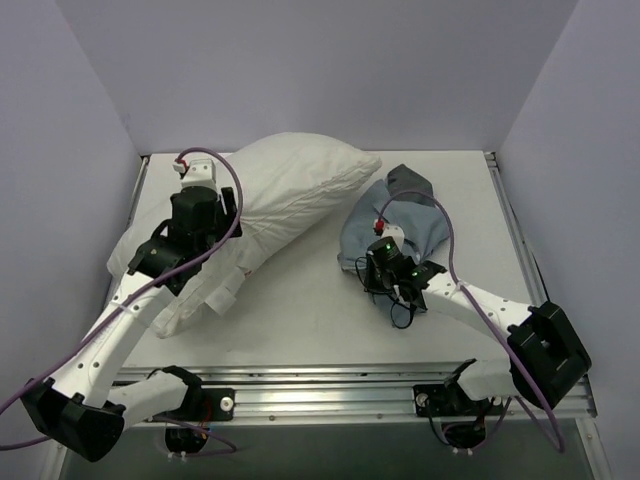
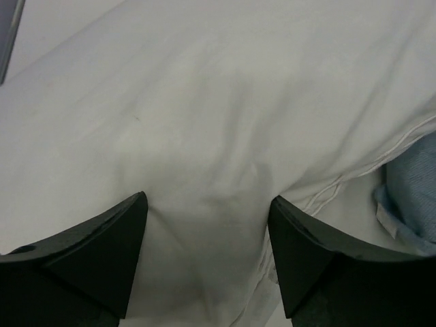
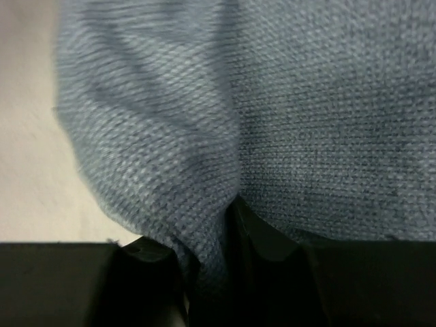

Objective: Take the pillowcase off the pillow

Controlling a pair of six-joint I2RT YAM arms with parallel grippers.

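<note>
Nearest me, two black-and-white arm bases sit bolted to a metal rail at the near edge of the flat white table.

Largest on it is the big plump white fabric pillow, lying slantwise from near left to far centre. It is bare, soft and creased, with a stitched seam along its edge. Just right of it lies the pillowcase, a crumpled heap of thin woven cloth, pale blue-grey with a darker grey fold at the far end. It is fully off the pillow. Whether the two touch I cannot tell.

The left pincer hovers over the pillow's left end, its dark wedge-shaped fingers spread wide, gripping nothing. The right pincer is closed on a fold of the pillowcase at the heap's near side.

Judging from this, the job looks done. The risk is the right arm pulling away before it lets go and dragging the light cloth along. The arm's own purple cable arching above the heap could snag it too.
</note>
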